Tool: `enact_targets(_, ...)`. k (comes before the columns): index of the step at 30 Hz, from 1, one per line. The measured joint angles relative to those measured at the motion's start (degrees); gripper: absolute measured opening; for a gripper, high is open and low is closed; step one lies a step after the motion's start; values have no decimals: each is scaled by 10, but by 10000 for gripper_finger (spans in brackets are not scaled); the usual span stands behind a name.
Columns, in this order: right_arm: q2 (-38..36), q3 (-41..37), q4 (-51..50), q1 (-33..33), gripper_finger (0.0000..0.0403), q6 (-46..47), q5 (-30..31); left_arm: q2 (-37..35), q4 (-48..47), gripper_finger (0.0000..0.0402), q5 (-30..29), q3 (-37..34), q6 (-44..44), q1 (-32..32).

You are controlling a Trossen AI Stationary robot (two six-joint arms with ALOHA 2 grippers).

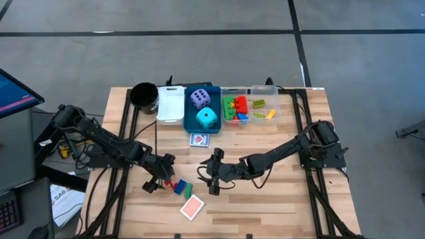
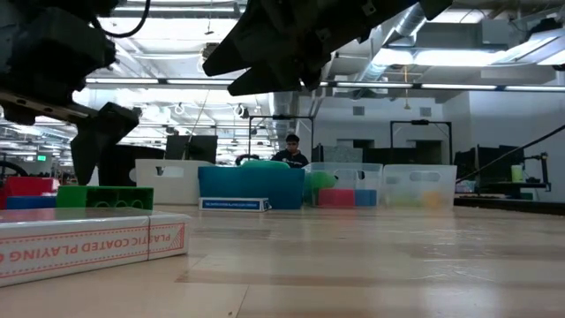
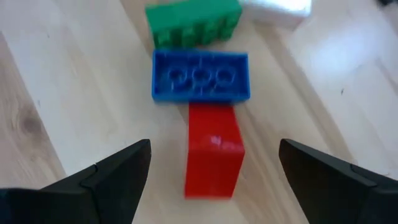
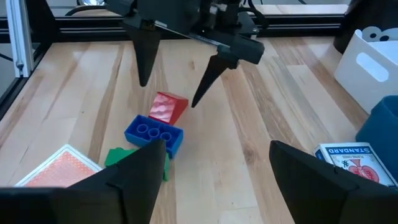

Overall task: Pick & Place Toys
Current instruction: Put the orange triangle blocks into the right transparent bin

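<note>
While left pincer (image 4: 168,81) gapes, red brick (image 3: 213,149) seemingly below, between fingers.

Along the far edge of the wooden table (image 1: 279,192) we see a row of containers: a black cup (image 1: 143,95) at one end, a white bin (image 1: 170,103) just beside it, then a blue bin (image 1: 214,93), then two clear bins (image 1: 262,90) side by side. Off the table's left side we spot a screen (image 1: 14,93). In the room behind, a person (image 2: 290,150) sits well beyond the bins.
</note>
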Motion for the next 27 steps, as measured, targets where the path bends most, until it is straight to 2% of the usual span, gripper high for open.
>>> enact_targets(5, 0, 0, 0, 0, 282, 0, 0, 11, 19, 347, -16, -4, 0, -17)
enact_targets(15, 0, 0, 0, 0, 282, 0, 0, 90, 38, 347, -24, -3, -11, -23)
enact_targets(23, 0, 0, 0, 1, 282, 0, 0, 89, 52, 346, -42, -3, -71, -23)
enact_targets(27, 0, 0, 0, 1, 282, 0, 0, 90, 53, 332, -46, -3, -88, -23)
